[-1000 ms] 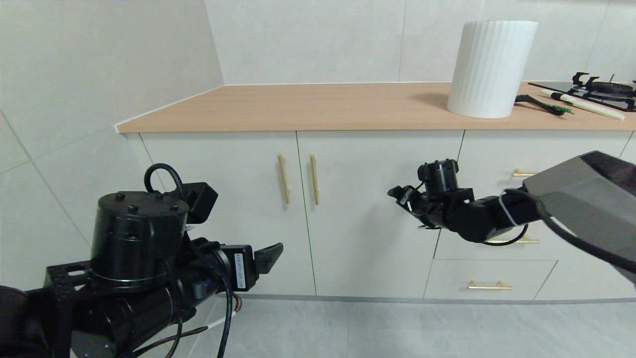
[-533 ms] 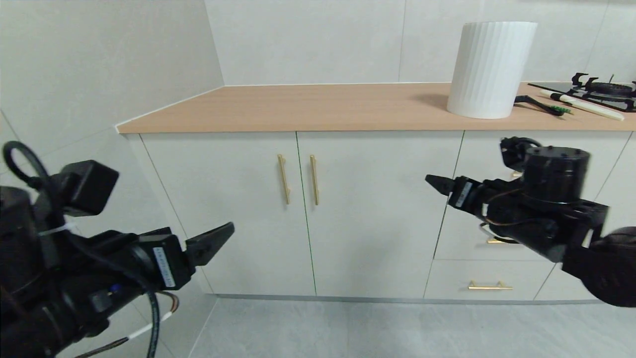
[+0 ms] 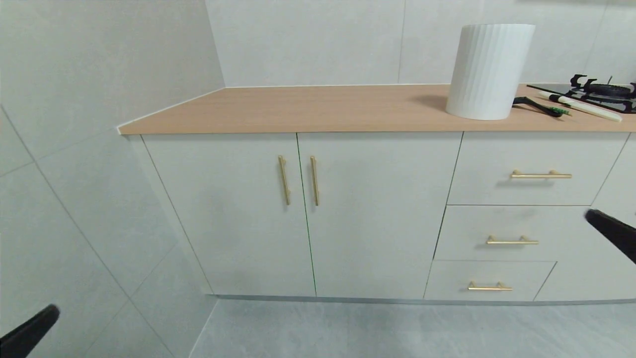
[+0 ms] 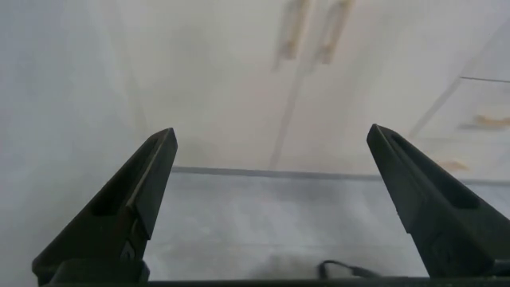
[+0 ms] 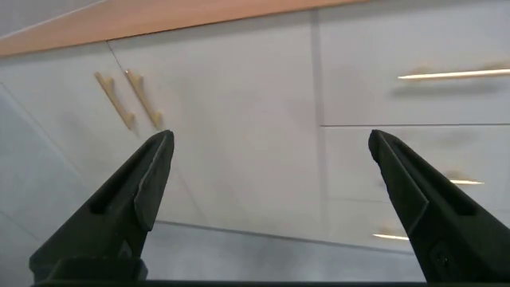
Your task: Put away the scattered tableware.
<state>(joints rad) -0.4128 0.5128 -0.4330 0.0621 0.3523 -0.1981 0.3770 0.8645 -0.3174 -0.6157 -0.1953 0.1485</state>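
Note:
Scattered utensils lie on the wooden counter (image 3: 308, 107) at its far right: a black-handled one (image 3: 537, 104) with a green tip and a long cream-white one (image 3: 582, 105). A tall white ribbed container (image 3: 489, 72) stands just left of them. My left gripper (image 4: 271, 135) is open and holds nothing, low in front of the cabinet doors; one finger (image 3: 30, 330) shows at the head view's bottom left. My right gripper (image 5: 271, 137) is open and holds nothing, facing the drawers; its finger (image 3: 612, 232) shows at the right edge.
A black hob grate (image 3: 603, 89) sits at the counter's far right. Below are two cabinet doors with gold handles (image 3: 298, 180) and three drawers (image 3: 539, 174). A tiled wall closes the left side. Grey floor (image 3: 397, 330) lies in front.
Both arms have risen and swung outward, the left toward the lower left corner and the right toward the right edge. Only their finger tips remain in the head view.

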